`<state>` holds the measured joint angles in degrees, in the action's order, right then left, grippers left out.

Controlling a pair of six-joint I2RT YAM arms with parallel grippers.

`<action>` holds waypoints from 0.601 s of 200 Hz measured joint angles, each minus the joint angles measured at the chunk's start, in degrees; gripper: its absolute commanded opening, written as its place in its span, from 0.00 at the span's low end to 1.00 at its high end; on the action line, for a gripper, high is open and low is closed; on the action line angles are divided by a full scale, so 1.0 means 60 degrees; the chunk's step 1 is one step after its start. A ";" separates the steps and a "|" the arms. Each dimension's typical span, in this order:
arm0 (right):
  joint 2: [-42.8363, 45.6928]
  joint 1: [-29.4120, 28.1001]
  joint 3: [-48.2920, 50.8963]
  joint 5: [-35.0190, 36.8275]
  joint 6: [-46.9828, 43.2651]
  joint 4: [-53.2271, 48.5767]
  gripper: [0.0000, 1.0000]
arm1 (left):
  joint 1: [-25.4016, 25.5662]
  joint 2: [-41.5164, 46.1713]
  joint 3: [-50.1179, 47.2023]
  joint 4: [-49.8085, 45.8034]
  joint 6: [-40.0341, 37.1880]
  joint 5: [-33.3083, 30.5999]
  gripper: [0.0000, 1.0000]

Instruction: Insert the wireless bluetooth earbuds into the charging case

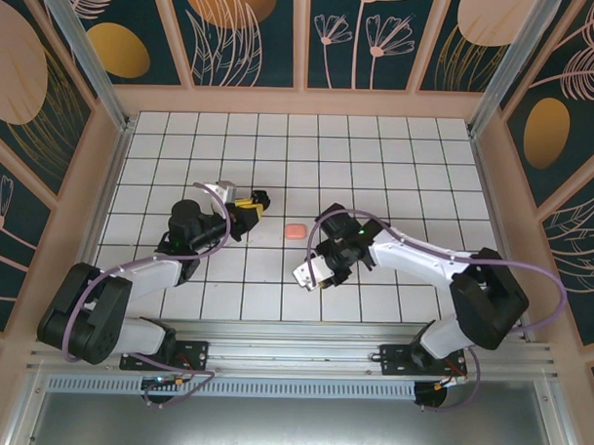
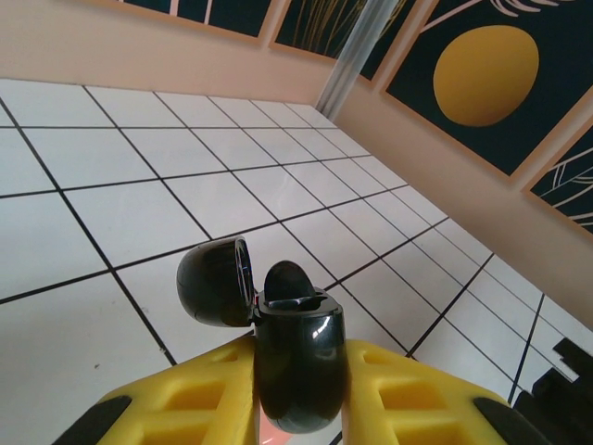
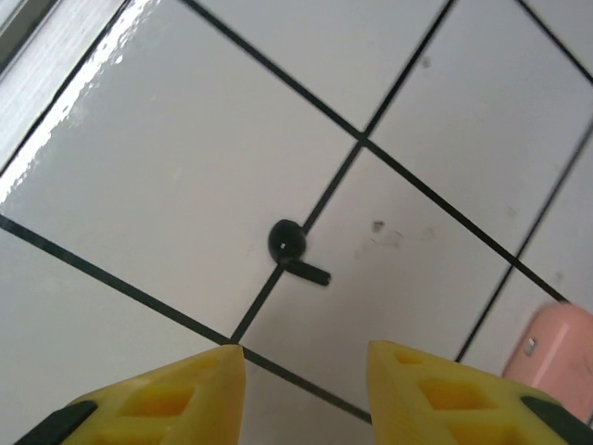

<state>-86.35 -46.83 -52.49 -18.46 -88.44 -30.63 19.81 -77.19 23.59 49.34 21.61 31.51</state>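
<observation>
A black earbud (image 3: 289,245) lies flat on the white tiled table (image 1: 377,167), its round head resting on a dark grout line just short of where two lines cross and its short stem pointing off to the side onto the next tile. The right gripper (image 3: 304,362) hangs above it with its yellow fingers (image 3: 167,399) spread apart and nothing between them; the earbud sits just beyond the gap, not touched by either finger. At the edge of the right wrist view lies a pink case (image 3: 553,357), well apart from the earbud; from above, that pink case (image 1: 295,230) rests on the table between the two arms. The left gripper (image 2: 298,371) is closed around a black charging case (image 2: 298,362), pinching its glossy body between the yellow fingers and holding it clear of the table. The case's lid (image 2: 218,281) is swung open to one side on its hinge, leaving the top of the body uncovered; what sits inside cannot be made out.
</observation>
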 measured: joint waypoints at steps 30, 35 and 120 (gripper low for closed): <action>-0.0896 -0.0208 -0.0499 0.0073 -0.0907 0.0000 0.37 | -0.0069 0.0004 0.0000 -0.0160 -0.0087 0.0084 0.24; -0.1060 -0.0222 -0.0586 0.0069 -0.0994 0.0007 0.37 | -0.0073 0.0000 0.0000 -0.0168 -0.0091 0.0109 0.24; -0.2204 -0.0379 -0.1359 0.0062 -0.1585 -0.0299 0.35 | -0.0135 -0.0109 -0.0004 -0.0200 -0.0091 0.0280 0.24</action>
<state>-99.57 -49.10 -60.64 -18.09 -97.95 -32.42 19.00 -77.84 23.57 48.14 21.06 33.19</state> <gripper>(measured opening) 0.348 0.240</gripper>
